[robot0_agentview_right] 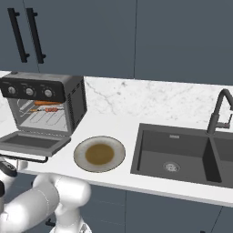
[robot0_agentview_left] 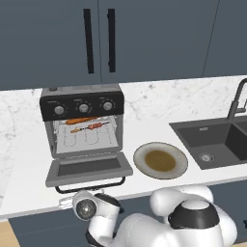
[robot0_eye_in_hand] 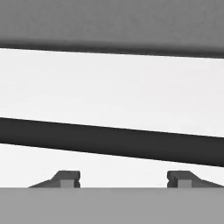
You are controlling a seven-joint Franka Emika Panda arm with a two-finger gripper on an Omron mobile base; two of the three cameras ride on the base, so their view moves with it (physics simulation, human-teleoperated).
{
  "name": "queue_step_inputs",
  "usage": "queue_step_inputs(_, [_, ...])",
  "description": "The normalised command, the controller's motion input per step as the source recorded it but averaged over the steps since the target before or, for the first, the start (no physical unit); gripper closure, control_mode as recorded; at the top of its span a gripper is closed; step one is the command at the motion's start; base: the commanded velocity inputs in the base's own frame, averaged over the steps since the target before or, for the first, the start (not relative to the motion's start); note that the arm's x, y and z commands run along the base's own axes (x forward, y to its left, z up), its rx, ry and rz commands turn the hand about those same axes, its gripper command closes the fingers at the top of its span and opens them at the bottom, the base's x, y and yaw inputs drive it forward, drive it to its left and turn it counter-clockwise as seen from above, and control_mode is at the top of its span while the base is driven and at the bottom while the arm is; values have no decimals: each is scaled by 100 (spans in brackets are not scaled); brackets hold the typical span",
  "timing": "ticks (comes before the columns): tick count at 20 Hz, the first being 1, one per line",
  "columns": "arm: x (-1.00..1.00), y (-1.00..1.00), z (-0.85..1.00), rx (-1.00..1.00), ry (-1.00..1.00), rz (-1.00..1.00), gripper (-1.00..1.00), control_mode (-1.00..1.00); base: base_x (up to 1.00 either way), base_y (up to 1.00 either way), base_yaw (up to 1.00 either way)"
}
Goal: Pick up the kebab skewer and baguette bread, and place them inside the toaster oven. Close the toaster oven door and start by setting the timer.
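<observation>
With kebab skewer (robot0_agentview_left: pixel 90 127) and baguette bread (robot0_agentview_left: pixel 80 120) already on the rack inside the toaster oven (robot0_agentview_left: pixel 82 123), the unclenched, empty gripper (robot0_eye_in_hand: pixel 124 178) sits just below the lowered toaster oven door (robot0_agentview_left: pixel 89 169), whose black bar handle (robot0_eye_in_hand: pixel 112 142) runs crosswise directly ahead of its fingertips.

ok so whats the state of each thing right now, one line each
toaster oven door: dropped fully open, lying flat
toaster oven: open, wire rack loaded
kebab skewer: on the rack inside
baguette bread: on the rack, behind the skewer
plate: empty, on the counter right of the oven
tool: fingers apart, the door's black bar handle just ahead, not gripped
upper cabinet doors: closed
</observation>
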Motion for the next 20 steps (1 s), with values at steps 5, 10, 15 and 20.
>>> queue_step_inputs(5, [45, -24, -40, 0, -10, 5, -100, -100, 0, 0, 0])
queue_step_inputs(10, [58, -29, -22, 2, -7, 3, -100, -100, 0, 0, 0])
queue_step_inputs(15, [58, -47, 0, 5, -10, 1, -100, -100, 0, 0, 0])
queue_step_inputs(20, [48, -63, 14, 7, -15, 0, -100, -100, 0, 0, 0])
